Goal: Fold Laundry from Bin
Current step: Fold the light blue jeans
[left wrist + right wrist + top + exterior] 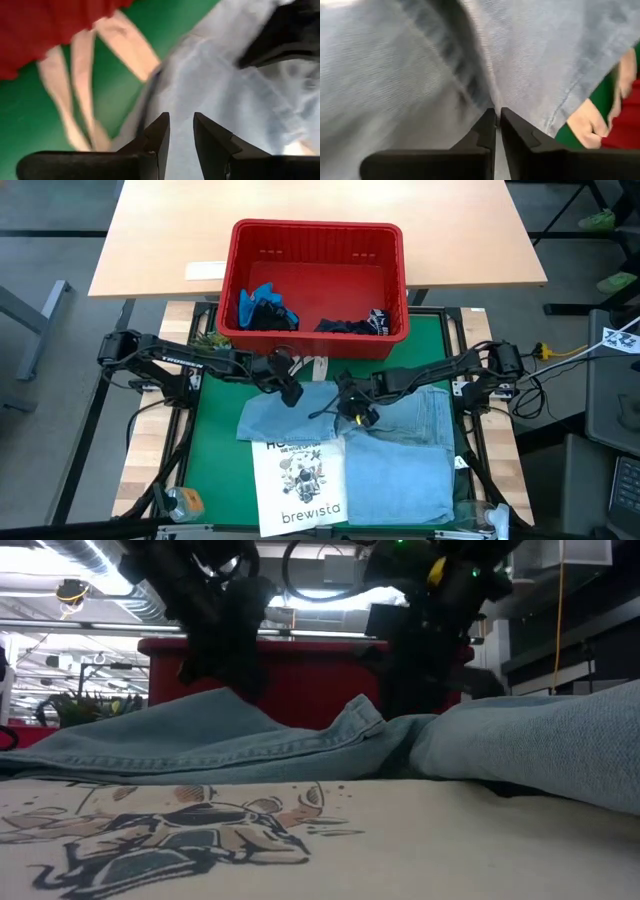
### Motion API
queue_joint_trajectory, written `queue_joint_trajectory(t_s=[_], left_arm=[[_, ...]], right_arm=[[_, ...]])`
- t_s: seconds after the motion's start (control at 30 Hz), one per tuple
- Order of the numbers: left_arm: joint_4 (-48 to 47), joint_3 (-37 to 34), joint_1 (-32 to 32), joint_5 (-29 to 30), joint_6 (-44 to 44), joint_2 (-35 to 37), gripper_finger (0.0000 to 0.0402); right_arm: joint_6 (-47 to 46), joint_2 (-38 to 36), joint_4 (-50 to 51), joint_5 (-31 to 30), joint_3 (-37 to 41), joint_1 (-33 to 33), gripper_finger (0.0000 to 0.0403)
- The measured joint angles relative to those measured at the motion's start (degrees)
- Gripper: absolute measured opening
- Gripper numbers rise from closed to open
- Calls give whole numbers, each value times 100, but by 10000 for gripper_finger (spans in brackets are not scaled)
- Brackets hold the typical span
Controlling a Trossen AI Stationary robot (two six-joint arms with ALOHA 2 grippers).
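While both arms reach in over the mat, the scene reads as follows.

Table: green mat (215,415) framed by pale wooden rails; a bare strip of green shows along the left side, and a thin one between the bin and the shirt.
Far desk: light wooden top (320,210) behind the bin, well apart from the arms.
Bin: red basket (316,240) at the far edge of the mat, thick rim, slotted walls; in the low view its red wall stands right behind both grippers.
Denim shirt: light blue (410,460), spread over the right and middle of the mat, rumpled, with a raised fold between the arms.
Tote bag: white printed bag (298,480) lying at the near edge, its top tucked against the shirt, its pale straps toward the bin.
Bin contents: bright blue garment (268,305) at the left, dark navy one (352,326) at the right.
Left gripper: (290,392) at the shirt's far left corner, fingers narrowly apart, holding nothing.
Right gripper: (356,412) on the shirt's middle, fingers pinched together on a denim fold.
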State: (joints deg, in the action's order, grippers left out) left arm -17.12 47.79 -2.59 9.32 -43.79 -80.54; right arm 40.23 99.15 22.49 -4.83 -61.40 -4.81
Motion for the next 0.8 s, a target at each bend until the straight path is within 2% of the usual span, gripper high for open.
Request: queue_joint_trajectory(t_s=[0.17, 0.37, 0.47, 0.63, 0.8], left_arm=[[-616, 0, 0, 281, -378, -184, 74], [-888, -4, 0, 355, -409, -364, 66], [-720, -4, 0, 330, -387, -344, 61], [-506, -4, 0, 320, -370, -243, 54], [-497, -4, -1, 279, -365, -227, 49]], right_arm=[[389, -11, 739, -8, -457, -192, 5], [483, -11, 1375, -68, -722, -244, 7], [481, -11, 1328, -368, -719, -228, 3], [478, -11, 1145, -983, -719, -229, 18], [507, 13, 1009, -808, -719, -228, 32]])
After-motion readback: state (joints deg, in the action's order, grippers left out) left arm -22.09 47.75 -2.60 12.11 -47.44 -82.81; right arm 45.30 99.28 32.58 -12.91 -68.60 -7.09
